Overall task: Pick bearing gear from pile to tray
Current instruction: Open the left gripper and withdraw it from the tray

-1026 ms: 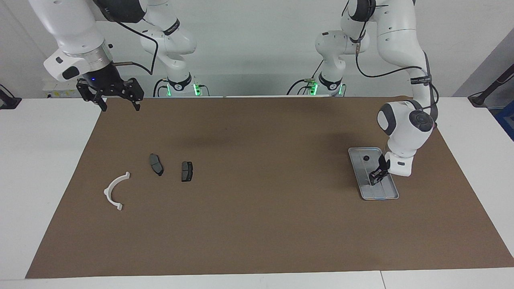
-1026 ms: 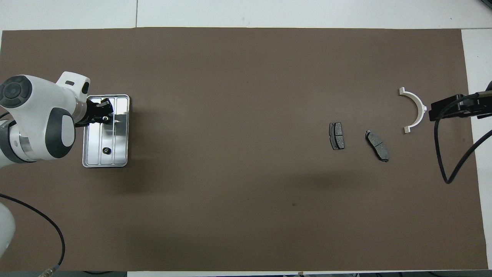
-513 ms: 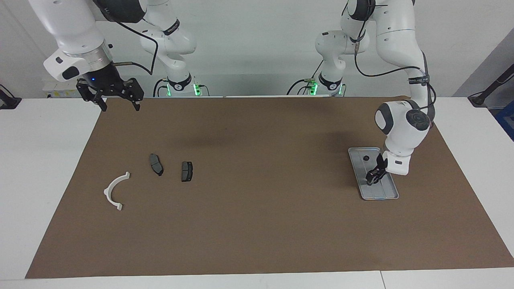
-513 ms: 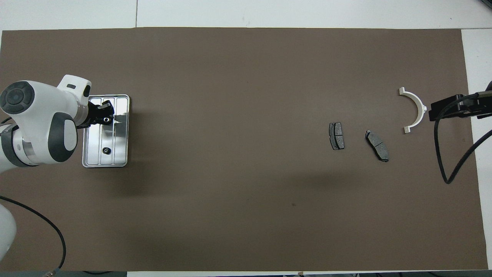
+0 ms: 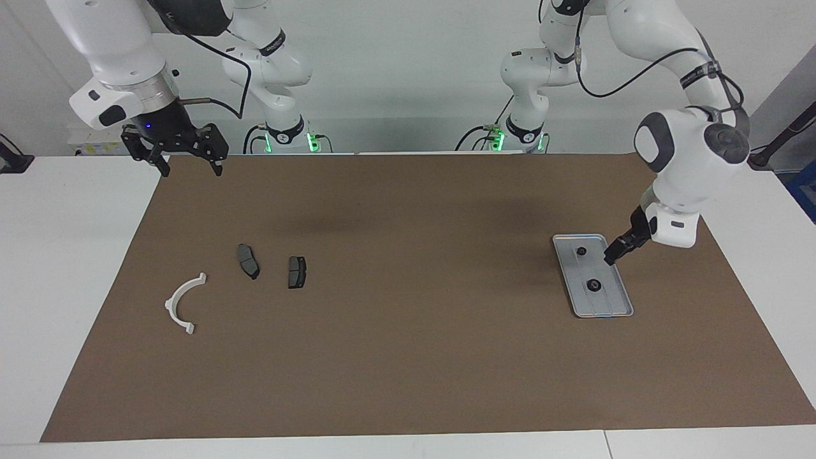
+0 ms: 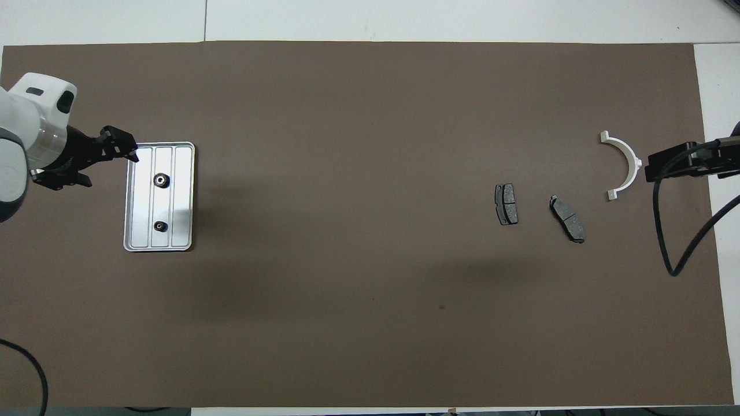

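Note:
The silver tray (image 5: 609,307) (image 6: 184,196) lies toward the left arm's end of the brown mat. Two small black bearing gears lie in it, apart from each other: one (image 5: 581,251) (image 6: 160,226) nearer the robots, the other (image 5: 593,285) (image 6: 161,180) farther. My left gripper (image 5: 612,256) (image 6: 110,167) hangs open and holds nothing, raised beside the tray's long edge. The pile toward the right arm's end holds two dark brake pads (image 5: 248,261) (image 5: 296,272) and a white half-ring (image 5: 183,304) (image 6: 624,164). My right gripper (image 5: 191,171) (image 6: 673,164) waits open above the mat's edge.
The brown mat (image 5: 408,357) covers most of the white table, with wide bare stretches between the tray and the pile. A black cable (image 6: 665,231) hangs from the right arm over the mat's edge.
My left gripper opened and let the second bearing gear go in the tray, then rose and drew back off the tray toward the left arm's end. The right arm has not moved.

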You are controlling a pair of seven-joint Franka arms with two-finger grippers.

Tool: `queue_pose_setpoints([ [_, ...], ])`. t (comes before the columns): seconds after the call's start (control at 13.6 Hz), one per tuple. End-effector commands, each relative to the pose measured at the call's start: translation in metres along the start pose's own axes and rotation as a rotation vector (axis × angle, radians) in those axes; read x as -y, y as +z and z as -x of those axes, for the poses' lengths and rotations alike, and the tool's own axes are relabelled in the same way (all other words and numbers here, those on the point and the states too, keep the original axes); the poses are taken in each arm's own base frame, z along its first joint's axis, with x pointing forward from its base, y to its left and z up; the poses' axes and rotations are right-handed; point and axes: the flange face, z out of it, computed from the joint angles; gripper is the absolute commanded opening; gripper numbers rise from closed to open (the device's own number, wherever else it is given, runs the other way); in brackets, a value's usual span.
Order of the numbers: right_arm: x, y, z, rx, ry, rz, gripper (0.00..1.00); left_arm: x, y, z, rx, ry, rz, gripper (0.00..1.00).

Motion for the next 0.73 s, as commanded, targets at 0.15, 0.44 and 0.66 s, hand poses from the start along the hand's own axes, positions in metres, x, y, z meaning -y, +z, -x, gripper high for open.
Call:
queue_pose_setpoints([
  [0.15, -0.002, -0.001, 0.008, 0.003, -0.024, 0.001, 1.0, 0.028, -0.079, 0.049, 0.022, 0.053, -0.014, 1.0],
  [0.44, -0.003, -0.002, 0.009, 0.007, -0.022, 0.006, 1.0, 0.04, -0.097, 0.067, 0.049, 0.075, -0.023, 1.0],
  [0.66, -0.003, -0.002, 0.009, 0.007, -0.024, 0.006, 1.0, 0.039, -0.092, 0.069, 0.059, 0.086, -0.028, 1.0],
])
